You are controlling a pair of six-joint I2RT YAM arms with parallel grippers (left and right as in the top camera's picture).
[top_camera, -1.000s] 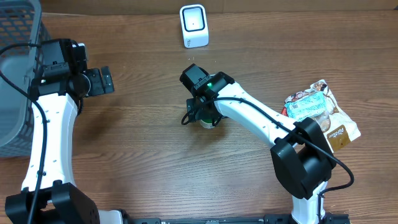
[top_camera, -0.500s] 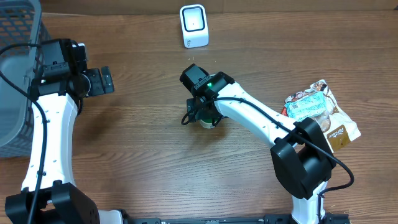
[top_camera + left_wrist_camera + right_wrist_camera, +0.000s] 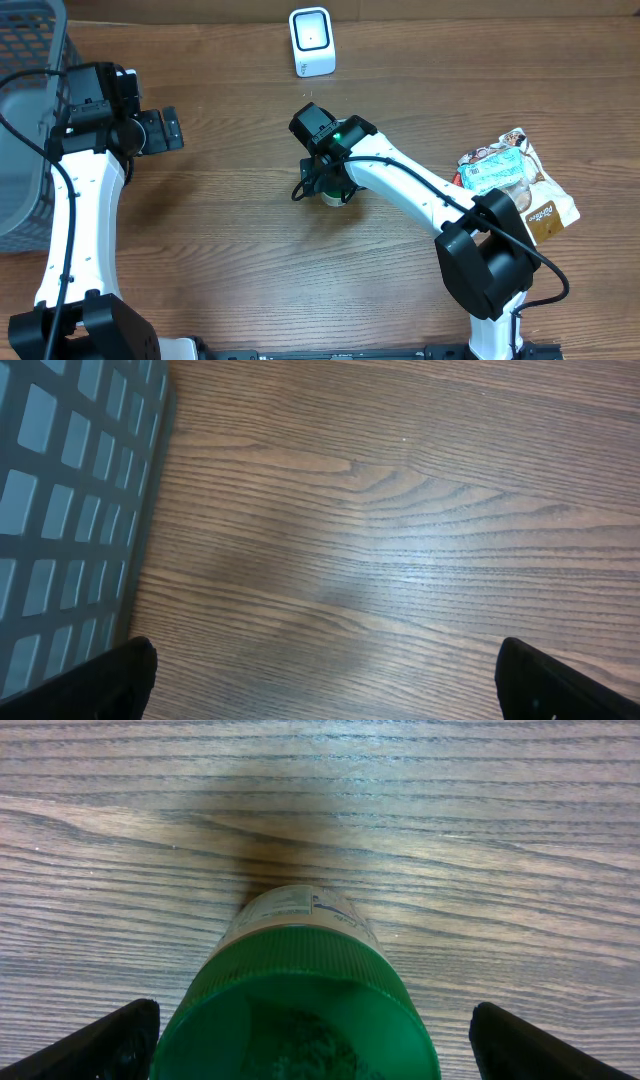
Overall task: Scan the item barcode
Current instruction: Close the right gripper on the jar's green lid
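Note:
The item is a small jar with a green ribbed lid [image 3: 295,1010] and a pale label, standing upright on the wooden table. In the overhead view the jar [image 3: 331,197] is mostly hidden under the right arm's wrist. My right gripper [image 3: 318,1045] is open and sits directly over the lid, one dark finger on each side; a gap shows at the right finger. The white barcode scanner [image 3: 311,41] stands at the table's far edge, beyond the jar. My left gripper [image 3: 165,130] hovers open over bare wood at the left, nothing between its fingers [image 3: 110,675].
A grey mesh basket [image 3: 25,130] fills the far left, and its wall [image 3: 70,490] is close beside the left gripper. Several snack packets [image 3: 515,180] lie in a pile at the right edge.

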